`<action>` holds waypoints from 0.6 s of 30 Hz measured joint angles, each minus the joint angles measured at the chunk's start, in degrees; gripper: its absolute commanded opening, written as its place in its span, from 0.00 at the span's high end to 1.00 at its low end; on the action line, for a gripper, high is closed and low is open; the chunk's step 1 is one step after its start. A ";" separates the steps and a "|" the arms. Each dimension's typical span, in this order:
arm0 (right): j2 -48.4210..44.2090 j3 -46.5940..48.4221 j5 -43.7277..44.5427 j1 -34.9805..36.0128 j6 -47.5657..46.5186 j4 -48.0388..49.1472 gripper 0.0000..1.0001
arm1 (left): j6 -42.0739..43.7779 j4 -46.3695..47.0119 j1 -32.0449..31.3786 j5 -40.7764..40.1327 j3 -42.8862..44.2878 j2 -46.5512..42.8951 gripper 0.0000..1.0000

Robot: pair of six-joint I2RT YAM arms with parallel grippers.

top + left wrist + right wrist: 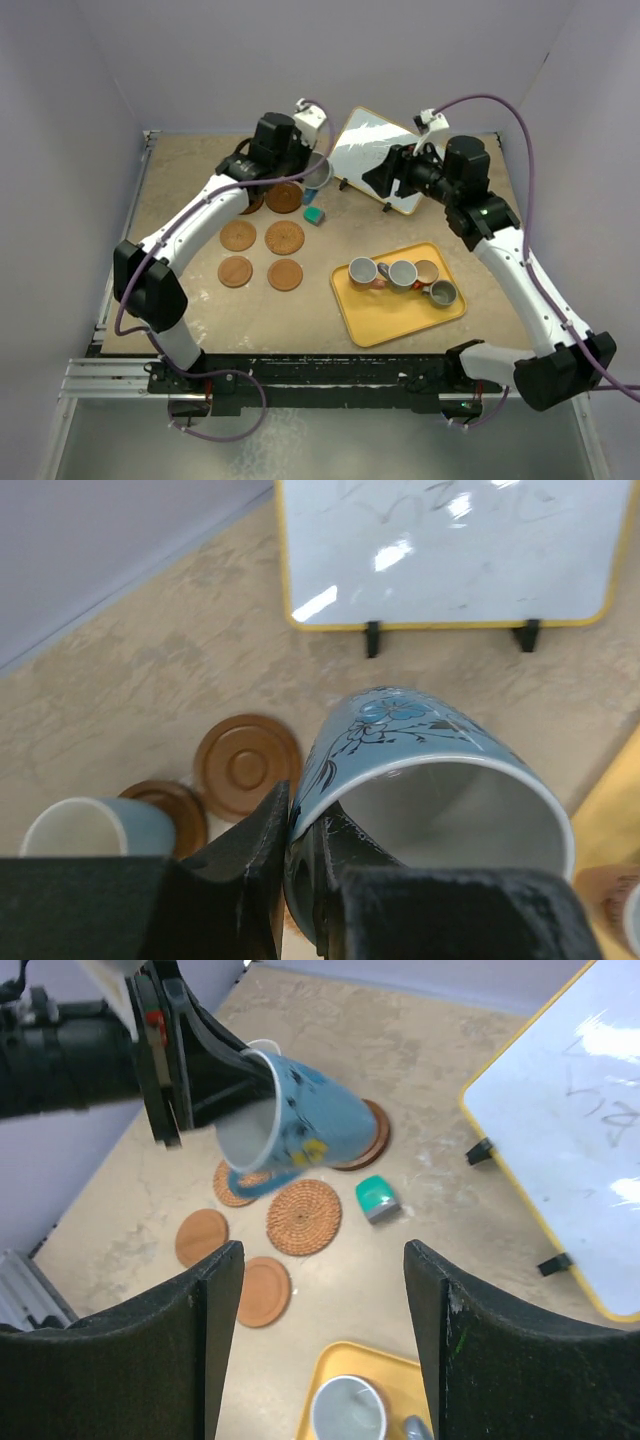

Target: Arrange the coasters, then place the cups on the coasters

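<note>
Tilt is the thing to watch imo. The blue flowered cup (pixel 318 172) hangs in the air off the left end effector (pixel 306 167), which is clenched on its rim. In the left wrist view one finger sits inside the mouth and one outside, pinching the wall.

The cup is nowhere near upright. From the right wrist camera its mouth faces roughly 9 o'clock toward the arm and its base points roughly 3 o'clock, so the long axis lies closer to sideways than vertical.

The dark ringed coaster (pixel 283 197) lies flat on the tabletop (pixel 300 315) with nothing on it. In the top view it's at about 7 o'clock from the cup, just beside it and lower. From the right wrist camera the cup's base overlaps that coaster's far edge.

My guess is the next move needs the cup swung base-down and nudged toward 7 o'clock before it goes down.

A pale blue cup (pixel 75 828) shows at the left wrist view's lower left. It's touching or sitting on a second brown coaster (pixel 172 802), can't tell which.

The right end effector (pixel 378 180) is at about 3 o'clock from the held cup, by the whiteboard (pixel 370 150). Its fingers are spread wide with nothing between them, and it's well apart from the coasters, so the left arm is clearly the nearer one. The remaining cups (pixel 403 272) sit in the yellow tray (pixel 390 315).
</note>
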 measured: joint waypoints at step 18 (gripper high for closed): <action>-4.42 -8.20 -13.25 -3.43 -22.67 -13.66 0.32 | 13.70 -10.19 14.75 9.22 7.54 9.55 0.97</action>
